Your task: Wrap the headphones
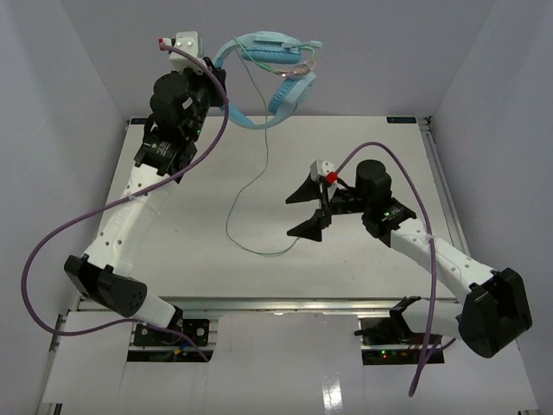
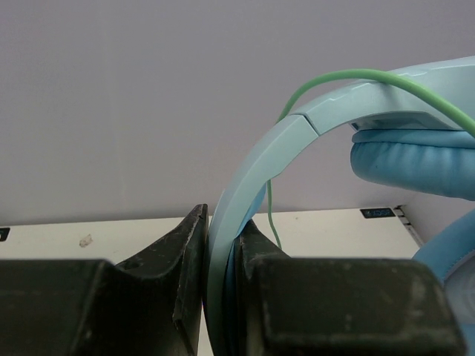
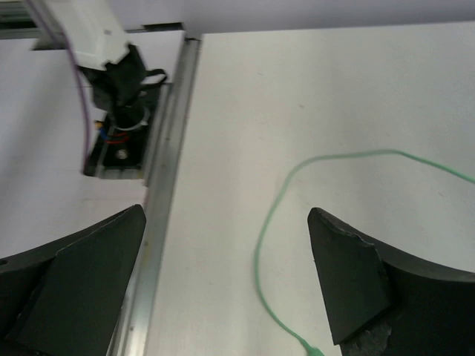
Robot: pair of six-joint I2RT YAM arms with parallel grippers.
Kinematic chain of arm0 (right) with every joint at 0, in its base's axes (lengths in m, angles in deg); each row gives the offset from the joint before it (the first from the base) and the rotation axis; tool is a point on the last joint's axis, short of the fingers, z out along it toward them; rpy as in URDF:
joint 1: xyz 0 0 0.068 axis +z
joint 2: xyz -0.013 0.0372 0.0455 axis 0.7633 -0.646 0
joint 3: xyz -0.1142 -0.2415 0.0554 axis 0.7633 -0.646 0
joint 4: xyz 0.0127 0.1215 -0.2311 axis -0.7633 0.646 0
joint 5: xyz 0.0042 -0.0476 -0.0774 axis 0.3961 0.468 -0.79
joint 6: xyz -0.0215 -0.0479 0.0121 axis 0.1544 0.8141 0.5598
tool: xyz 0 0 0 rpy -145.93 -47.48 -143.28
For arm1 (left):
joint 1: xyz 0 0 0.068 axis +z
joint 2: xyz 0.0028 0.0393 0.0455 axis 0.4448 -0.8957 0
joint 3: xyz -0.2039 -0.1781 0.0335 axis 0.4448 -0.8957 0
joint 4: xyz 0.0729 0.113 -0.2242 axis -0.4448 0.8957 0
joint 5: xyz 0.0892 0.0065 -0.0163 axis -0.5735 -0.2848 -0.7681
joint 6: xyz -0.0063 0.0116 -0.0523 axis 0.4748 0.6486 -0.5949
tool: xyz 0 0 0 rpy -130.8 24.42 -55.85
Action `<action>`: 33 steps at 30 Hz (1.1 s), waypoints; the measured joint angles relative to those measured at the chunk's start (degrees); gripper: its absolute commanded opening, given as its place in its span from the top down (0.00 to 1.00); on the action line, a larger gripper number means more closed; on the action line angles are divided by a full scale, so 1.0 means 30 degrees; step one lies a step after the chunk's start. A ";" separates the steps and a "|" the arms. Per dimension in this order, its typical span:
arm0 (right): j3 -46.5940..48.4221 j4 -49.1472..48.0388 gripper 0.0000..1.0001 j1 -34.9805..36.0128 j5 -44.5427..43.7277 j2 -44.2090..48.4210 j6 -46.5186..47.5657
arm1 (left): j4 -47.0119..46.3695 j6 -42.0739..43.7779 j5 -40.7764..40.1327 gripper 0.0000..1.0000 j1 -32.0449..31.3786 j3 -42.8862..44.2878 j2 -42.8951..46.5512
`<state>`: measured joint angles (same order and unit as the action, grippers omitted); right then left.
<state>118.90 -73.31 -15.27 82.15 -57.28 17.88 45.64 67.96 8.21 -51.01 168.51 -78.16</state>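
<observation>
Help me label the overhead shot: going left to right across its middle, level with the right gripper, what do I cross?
Purple robot cable → left arm → headphones' green cable → right gripper, standing open → right arm.

White arms, black claws (purple cables attached).
</observation>
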 measured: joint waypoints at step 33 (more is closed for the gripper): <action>0.8416 -2.0799 0.03 0.0286 -0.6620 -1.7316 -2.0834 | 0.0427 -0.2657 0.2194 1.00 0.0000 -0.0158 0.2546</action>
<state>144.15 -135.71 -14.41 62.29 -109.23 -44.63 46.92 59.99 14.79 -51.01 168.04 -70.52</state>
